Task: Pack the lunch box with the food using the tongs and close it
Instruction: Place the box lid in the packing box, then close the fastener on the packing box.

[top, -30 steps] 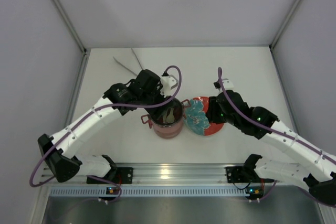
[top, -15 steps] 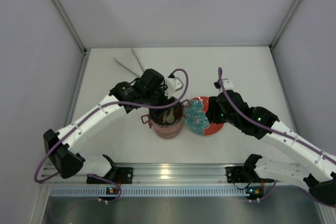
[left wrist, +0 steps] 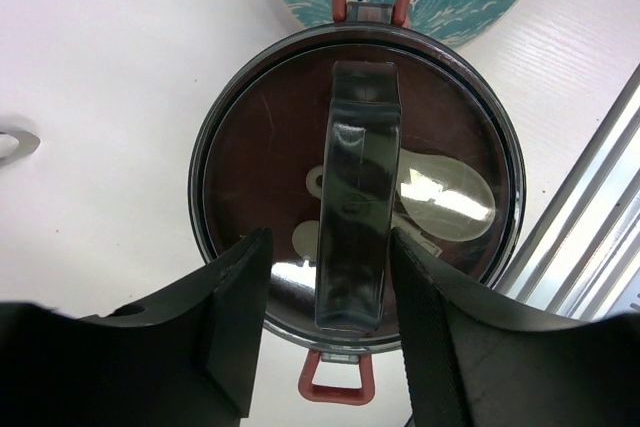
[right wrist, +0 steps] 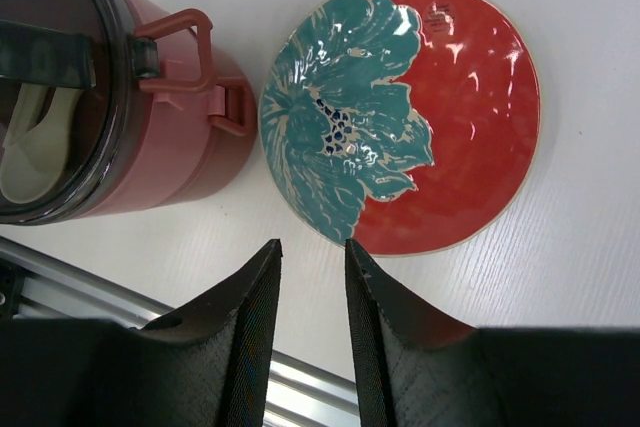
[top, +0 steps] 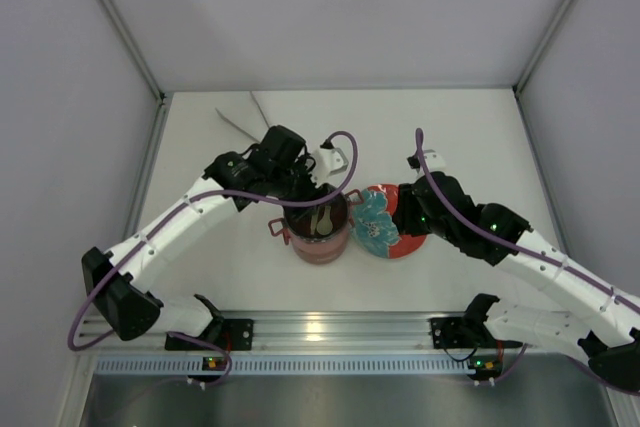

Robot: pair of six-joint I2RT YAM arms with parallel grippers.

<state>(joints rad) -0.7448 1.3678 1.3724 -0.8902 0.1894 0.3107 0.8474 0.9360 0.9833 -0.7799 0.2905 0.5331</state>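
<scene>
Left gripper (left wrist: 328, 267): jaws parted, astride the dark bar handle (left wrist: 358, 177) of the flat round maroon lid (left wrist: 255, 147). One finger (left wrist: 240, 327) stands clear of the bar with a gap showing. The other finger (left wrist: 430, 337) sits right at the bar's edge; contact cannot be told. Not clenched on anything.

Lid sits on the round dusty-pink lunch box pot (top: 318, 245), directly below this gripper. Red side handle (left wrist: 337, 387) of the pot shows under the fingers. Pale spoon-like shapes (left wrist: 445, 197) show at the lid; what they are cannot be told.

Right gripper (right wrist: 312, 257): fingers close together with a narrow slit of white table (right wrist: 600, 277) between them, grasping nothing. It hangs just off the near rim of the round red plate with a teal flower (right wrist: 470, 97). The pink pot is to its left, beside the plate.

Slim silvery metal tongs (top: 243, 124): flat on the table beyond the left gripper, apart from it and from the pot
</scene>
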